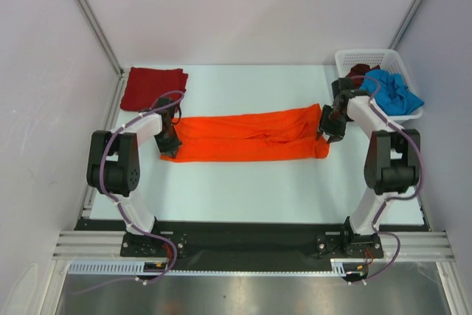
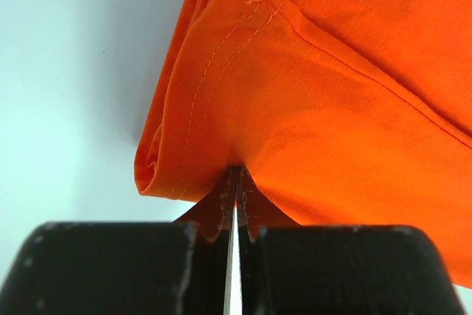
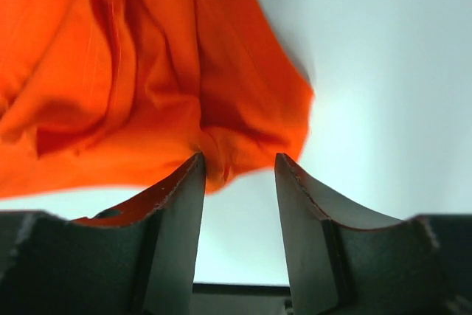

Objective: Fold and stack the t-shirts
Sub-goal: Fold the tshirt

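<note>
The bright orange t-shirt (image 1: 251, 138) lies folded into a long band across the middle of the table. My left gripper (image 1: 169, 144) is shut on its left end; in the left wrist view the jaws pinch the hemmed edge (image 2: 221, 130). My right gripper (image 1: 327, 134) is at the shirt's right end, open, with the cloth's edge (image 3: 221, 145) just at the fingertips and not pinched. A folded dark red shirt (image 1: 153, 86) lies flat at the back left. A blue shirt (image 1: 394, 92) and a dark maroon one (image 1: 361, 71) sit crumpled in the basket.
The white lattice basket (image 1: 369, 55) stands at the back right corner, just behind my right arm. White walls close in the table on both sides and behind. The black rail with the arm bases runs along the near edge.
</note>
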Robot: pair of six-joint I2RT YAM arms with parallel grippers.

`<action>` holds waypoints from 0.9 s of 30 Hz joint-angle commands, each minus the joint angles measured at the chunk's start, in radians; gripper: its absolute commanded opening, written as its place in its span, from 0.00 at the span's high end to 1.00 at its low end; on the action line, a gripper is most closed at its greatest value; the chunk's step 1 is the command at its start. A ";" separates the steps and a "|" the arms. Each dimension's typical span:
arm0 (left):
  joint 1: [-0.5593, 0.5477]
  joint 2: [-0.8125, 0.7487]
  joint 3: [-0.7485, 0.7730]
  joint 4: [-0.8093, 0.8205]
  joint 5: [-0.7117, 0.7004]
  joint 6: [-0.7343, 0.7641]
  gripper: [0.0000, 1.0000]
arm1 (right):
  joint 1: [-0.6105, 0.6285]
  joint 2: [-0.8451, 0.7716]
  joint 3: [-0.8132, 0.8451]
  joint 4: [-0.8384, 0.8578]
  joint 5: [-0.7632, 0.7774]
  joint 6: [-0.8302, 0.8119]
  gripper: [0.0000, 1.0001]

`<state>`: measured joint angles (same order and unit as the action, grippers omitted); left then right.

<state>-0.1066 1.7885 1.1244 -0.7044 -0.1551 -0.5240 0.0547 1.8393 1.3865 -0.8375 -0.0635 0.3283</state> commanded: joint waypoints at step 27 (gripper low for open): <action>-0.002 -0.023 -0.020 0.040 -0.011 0.024 0.96 | -0.196 -0.256 -0.515 0.422 -0.340 0.388 0.57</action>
<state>-0.1066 1.7859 1.1202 -0.6975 -0.1532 -0.5140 -0.1238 1.5677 0.8631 -0.4755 -0.4011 0.6788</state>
